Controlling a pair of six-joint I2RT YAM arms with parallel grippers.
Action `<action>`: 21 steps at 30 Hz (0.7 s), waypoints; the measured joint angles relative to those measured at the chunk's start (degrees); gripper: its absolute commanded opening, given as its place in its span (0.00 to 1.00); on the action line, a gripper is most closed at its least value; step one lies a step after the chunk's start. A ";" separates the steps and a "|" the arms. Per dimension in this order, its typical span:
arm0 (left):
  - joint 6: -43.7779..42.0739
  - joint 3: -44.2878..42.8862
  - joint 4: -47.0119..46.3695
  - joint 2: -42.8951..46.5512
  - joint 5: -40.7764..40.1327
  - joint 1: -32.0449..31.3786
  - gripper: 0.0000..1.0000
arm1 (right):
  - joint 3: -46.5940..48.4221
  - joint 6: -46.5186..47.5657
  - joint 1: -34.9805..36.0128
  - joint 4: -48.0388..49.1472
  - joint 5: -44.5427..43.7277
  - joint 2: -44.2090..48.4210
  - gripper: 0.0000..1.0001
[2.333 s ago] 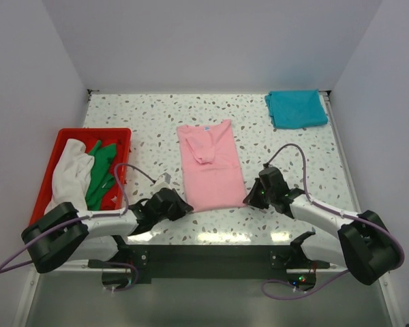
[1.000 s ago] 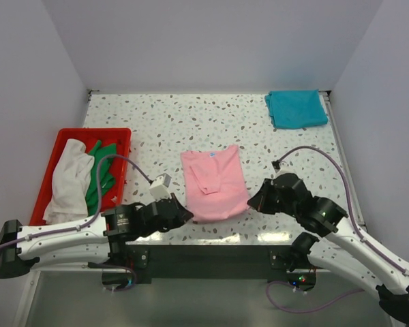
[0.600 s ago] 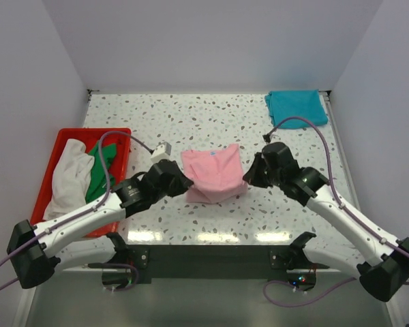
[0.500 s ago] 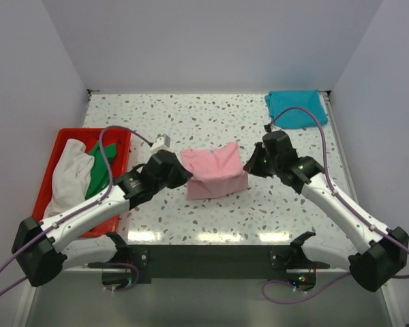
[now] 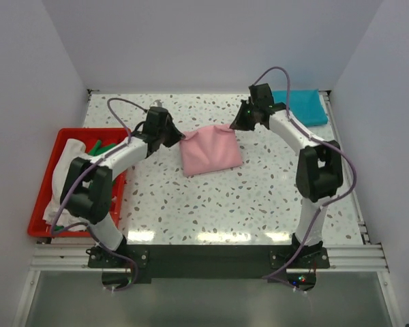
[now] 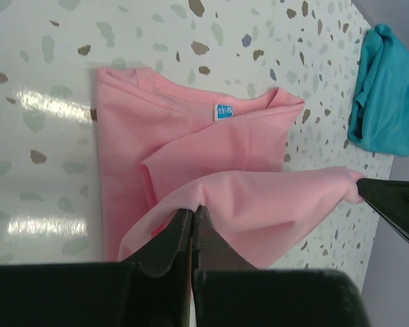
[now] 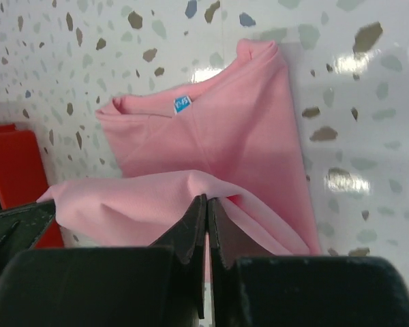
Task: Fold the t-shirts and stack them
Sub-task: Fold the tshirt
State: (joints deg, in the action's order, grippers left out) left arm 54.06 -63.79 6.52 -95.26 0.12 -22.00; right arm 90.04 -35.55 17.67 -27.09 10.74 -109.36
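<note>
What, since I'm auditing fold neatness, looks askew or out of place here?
Nothing is spilled or damaged. The pink t-shirt lies slightly skewed on the table, its lifted edge pinched mid-fold by the left gripper and right gripper. The white t-shirt and green t-shirt sit crumpled in the red tray, unfolded.
</note>
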 measured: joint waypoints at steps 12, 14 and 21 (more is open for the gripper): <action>-1.38 -24.28 -5.64 -30.80 7.02 7.87 0.00 | 44.15 -0.72 -2.05 -2.14 5.49 -37.05 0.00; -1.11 -24.39 -5.62 -33.03 7.15 8.11 0.00 | 43.87 -1.49 -2.10 -1.84 5.92 -39.01 0.00; 1.40 -16.39 -12.22 -30.05 7.96 7.78 0.00 | 23.54 -4.09 -1.86 7.69 7.82 -31.45 0.00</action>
State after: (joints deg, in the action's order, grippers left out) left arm 55.46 -80.18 -5.69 -125.32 8.08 -14.22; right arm 113.58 -39.64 15.81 -19.40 18.57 -140.81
